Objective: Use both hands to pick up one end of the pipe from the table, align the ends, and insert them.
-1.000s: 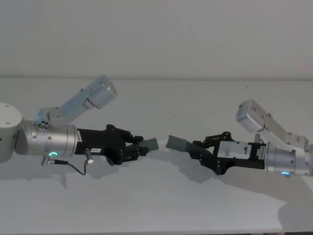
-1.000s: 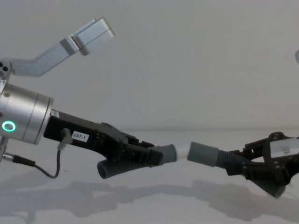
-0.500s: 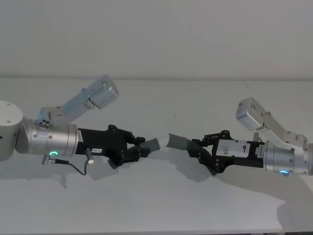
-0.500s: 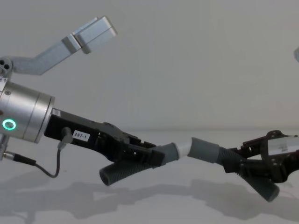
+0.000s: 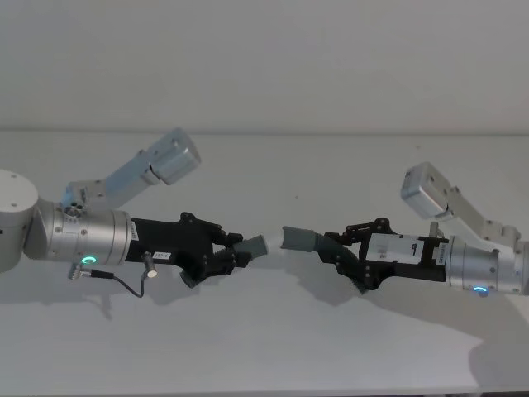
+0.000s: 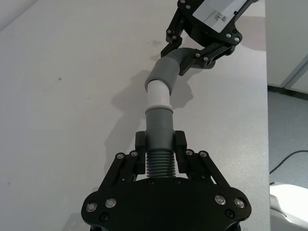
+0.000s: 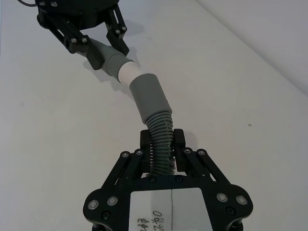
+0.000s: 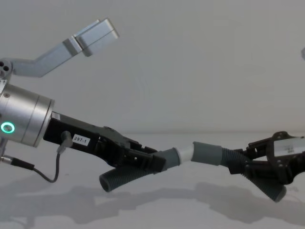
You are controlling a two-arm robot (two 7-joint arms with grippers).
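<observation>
**Two pipe halves, tip to socket**

Both pipe pieces are up off the plain white matte table [image 5: 273,347], held in the air over its middle. The left black two-finger gripper [image 5: 221,252] is closed around the dark grey bent tube with the whitish tip [image 8: 167,157] — its fingers pinch the ribbed part just behind the smooth grey collar. The right black two-finger gripper [image 5: 347,258] is closed the same way on the dark grey ribbed tube with the wide socket collar [image 8: 208,153].

From the left piece, the socket sits at 3 o'clock, and the white tip [image 6: 157,95] looks like it is just at the socket mouth [image 7: 144,86] — touching or barely started in, I cannot tell which.

These pieces look light and easy to lift. The ribbed parts probably bend like a bendy straw, so a hard push could make them buckle sideways. The smooth collars look stiffer. Holding close behind the collars, as both grippers do, seems the best place, and the ribs should stop slipping.
</observation>
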